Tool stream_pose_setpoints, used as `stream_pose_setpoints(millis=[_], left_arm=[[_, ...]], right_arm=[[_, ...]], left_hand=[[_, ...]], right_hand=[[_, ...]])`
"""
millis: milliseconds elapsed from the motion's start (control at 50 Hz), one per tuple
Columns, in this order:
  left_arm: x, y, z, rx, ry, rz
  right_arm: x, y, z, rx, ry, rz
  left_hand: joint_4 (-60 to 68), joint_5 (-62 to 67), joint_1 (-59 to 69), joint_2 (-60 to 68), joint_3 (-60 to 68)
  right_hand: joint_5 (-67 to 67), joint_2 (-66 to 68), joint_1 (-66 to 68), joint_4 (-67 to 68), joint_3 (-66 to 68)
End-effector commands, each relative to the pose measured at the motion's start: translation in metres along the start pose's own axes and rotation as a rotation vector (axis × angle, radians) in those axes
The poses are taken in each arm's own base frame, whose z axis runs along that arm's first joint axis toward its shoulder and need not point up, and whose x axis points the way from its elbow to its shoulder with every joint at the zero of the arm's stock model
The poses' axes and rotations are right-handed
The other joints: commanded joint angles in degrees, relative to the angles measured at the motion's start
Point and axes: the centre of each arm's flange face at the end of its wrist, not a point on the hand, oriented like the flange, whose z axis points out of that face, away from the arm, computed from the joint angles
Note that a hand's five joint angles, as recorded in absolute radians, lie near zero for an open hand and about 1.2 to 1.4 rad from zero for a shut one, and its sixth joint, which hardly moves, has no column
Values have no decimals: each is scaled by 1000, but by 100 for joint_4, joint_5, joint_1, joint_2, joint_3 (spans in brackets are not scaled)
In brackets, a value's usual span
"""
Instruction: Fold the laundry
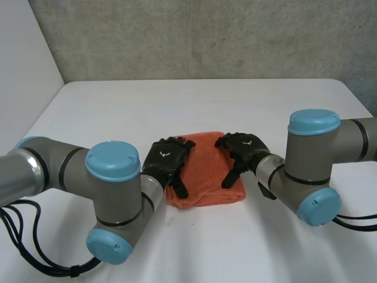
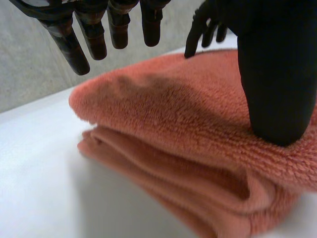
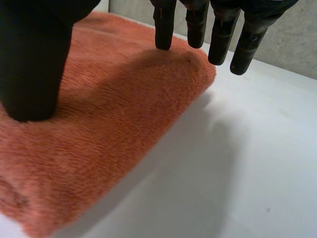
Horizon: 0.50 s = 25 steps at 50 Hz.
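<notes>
At our left, the left hand (image 1: 168, 158) rests on the left edge of the folded orange towel (image 1: 206, 180), which lies in the middle of the white tabletop (image 1: 194, 103). This hand is open. Its fingers (image 2: 67, 42) are straight and hang just above the towel's corner, while its thumb (image 2: 275, 94) presses down on the top layer and grips nothing. The left wrist view shows the stacked layers (image 2: 163, 166) of the fold lying loose at the open side, and that is where we see the first risk. If the thumb drags sideways as it lifts, the plush top layer could slide off the ones beneath and the neat edge would splay. In the middle the towel looks flat and compact, so we judge the folding to be nearly or wholly finished, and any further push is more likely to spoil it than improve it. At our right, the right hand (image 1: 242, 148) sits on the towel's right edge. It is likewise open, with straight fingers (image 3: 164, 27) over the far right corner and the thumb (image 3: 32, 69) pressed into the pile. Should the two hands pull away unevenly, or one catch the nap, the whole bundle could turn or shift across the smooth tabletop, or a corner could flip back open.
</notes>
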Motion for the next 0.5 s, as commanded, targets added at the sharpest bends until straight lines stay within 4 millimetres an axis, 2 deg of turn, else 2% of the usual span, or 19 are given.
stream_pose_setpoints(millis=[20,40,60,80,100,120,140,160,180,200,220,240,260,320,360,380,400,420,500], left_arm=[[-6,1,-4,-39,-25,117],[-11,-4,-4,-28,-46,139],[-11,-4,-4,-28,-46,139],[-15,-14,-6,-4,-66,146],[-17,-28,-9,31,-79,144],[-18,-28,-9,31,-79,144],[-19,-43,-13,72,-87,140],[-19,-43,-13,72,-87,140],[-20,-59,-18,114,-93,135],[-22,-75,-24,158,-99,132],[-22,-75,-24,159,-99,132],[-25,-92,-31,205,-112,127],[-31,-109,-38,250,-129,122],[-39,-124,-44,290,-152,117],[-58,-145,-54,345,-207,111],[-58,-145,-54,345,-207,111],[-65,-155,-60,370,-230,108],[-73,-167,-69,397,-253,105],[-89,-183,-84,418,-296,101]], right_arm=[[11,-24,-3,33,31,-88],[11,-24,-3,33,31,-88],[11,-38,-9,68,37,-94],[11,-49,-14,96,44,-100],[11,-49,-14,96,44,-100],[12,-61,-21,130,53,-107],[12,-61,-21,130,53,-107],[13,-75,-29,166,63,-110],[13,-88,-37,203,71,-112],[13,-88,-37,204,71,-112],[16,-101,-47,240,90,-117],[22,-113,-56,275,120,-119],[22,-113,-56,275,120,-119],[37,-132,-71,327,203,-117],[43,-141,-79,352,247,-113],[47,-152,-90,385,287,-113],[50,-160,-101,410,318,-113],[50,-160,-101,410,319,-113],[63,-170,-121,446,375,-111]], left_hand=[[32,-161,-37,57,31],[32,-161,-37,57,31],[32,-161,-37,57,31],[32,-161,-37,57,31],[32,-161,-37,57,31],[32,-161,-37,57,31],[32,-161,-37,57,31],[32,-161,-37,57,31],[32,-161,-37,57,31],[32,-161,-37,57,31],[32,-161,-37,57,31],[32,-161,-37,57,31],[32,-161,-37,57,31],[32,-161,-37,57,31],[32,-161,-37,57,31],[32,-161,-37,57,31],[32,-161,-37,57,31],[32,-161,-37,57,31],[32,-161,-37,57,31]], right_hand=[[-396,-273,-232,-357,-241],[-396,-273,-232,-357,-241],[-396,-273,-232,-357,-241],[-396,-273,-232,-357,-241],[-396,-273,-232,-357,-241],[-396,-273,-232,-357,-241],[-396,-273,-232,-357,-241],[-396,-273,-232,-357,-241],[-396,-273,-232,-357,-241],[-396,-273,-232,-357,-241],[-396,-273,-232,-357,-241],[-396,-273,-232,-357,-241],[-396,-273,-232,-357,-241],[-396,-273,-232,-357,-241],[-396,-273,-232,-357,-241],[-396,-273,-232,-357,-241],[-396,-273,-232,-357,-241],[-396,-273,-232,-357,-241],[-396,-273,-232,-357,-241]])
